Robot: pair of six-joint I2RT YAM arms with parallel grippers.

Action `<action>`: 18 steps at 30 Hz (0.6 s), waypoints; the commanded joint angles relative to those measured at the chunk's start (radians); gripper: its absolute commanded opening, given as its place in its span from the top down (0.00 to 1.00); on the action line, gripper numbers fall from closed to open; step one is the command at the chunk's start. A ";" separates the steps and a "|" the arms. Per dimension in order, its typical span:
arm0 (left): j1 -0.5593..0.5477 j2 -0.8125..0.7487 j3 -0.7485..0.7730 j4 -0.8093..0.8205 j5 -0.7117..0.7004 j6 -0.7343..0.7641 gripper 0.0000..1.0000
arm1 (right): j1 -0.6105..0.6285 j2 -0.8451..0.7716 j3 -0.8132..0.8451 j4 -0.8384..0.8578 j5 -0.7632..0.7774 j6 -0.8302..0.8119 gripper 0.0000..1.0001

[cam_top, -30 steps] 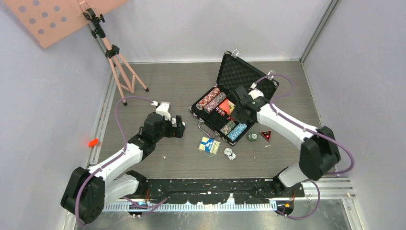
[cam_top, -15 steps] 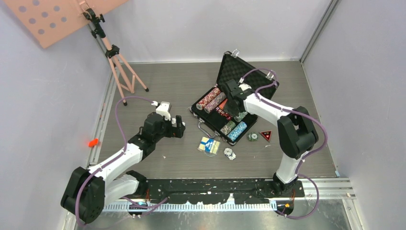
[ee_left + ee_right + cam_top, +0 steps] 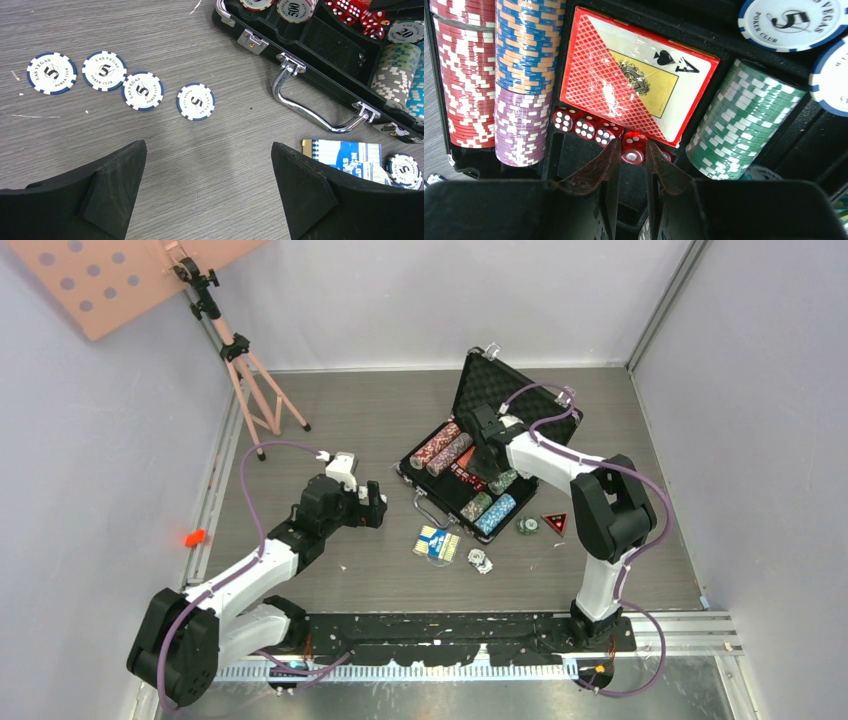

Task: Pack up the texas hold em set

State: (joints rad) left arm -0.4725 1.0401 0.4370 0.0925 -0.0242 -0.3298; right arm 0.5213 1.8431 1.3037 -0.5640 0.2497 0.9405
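Peering between its own fingers, the right wrist camera shows what the overhead view cannot: the right gripper (image 3: 632, 149) is pinched on a small clear-red die (image 3: 633, 155), one dark pad against each side. The die sits within a row of dice (image 3: 584, 128) in a foam slot of the case (image 3: 505, 390), just below the glossy red card deck (image 3: 634, 75). Ridged stacks of chips lie on their sides around it, the green chips (image 3: 744, 120) to the right and the purple chips (image 3: 521, 125) to the left.

From overhead both arms show, only the right one reaching into the open black case with its egg-crate foam lid.

The left wrist camera shows the left gripper (image 3: 208, 147) spread wide above the grey wood-grain table (image 3: 210, 195), holding nothing. Four flat blue-and-white chips (image 3: 143, 90) lie loose ahead of it, with the case's shiny metal handle (image 3: 310, 105) and a blue card deck (image 3: 345, 155) to the right.
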 commanded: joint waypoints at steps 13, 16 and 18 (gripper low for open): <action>-0.005 -0.019 0.023 0.012 0.004 0.014 0.00 | -0.004 0.019 0.021 0.026 -0.022 0.014 0.83; -0.004 -0.019 0.023 0.012 0.003 0.014 0.00 | -0.006 0.027 0.026 0.026 -0.023 0.011 0.81; -0.005 -0.020 0.023 0.012 0.003 0.014 0.00 | -0.006 0.032 0.028 0.024 -0.024 0.011 0.79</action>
State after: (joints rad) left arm -0.4725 1.0401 0.4370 0.0925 -0.0242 -0.3298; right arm 0.5201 1.8622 1.3037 -0.5480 0.2150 0.9447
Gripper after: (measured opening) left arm 0.994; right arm 0.279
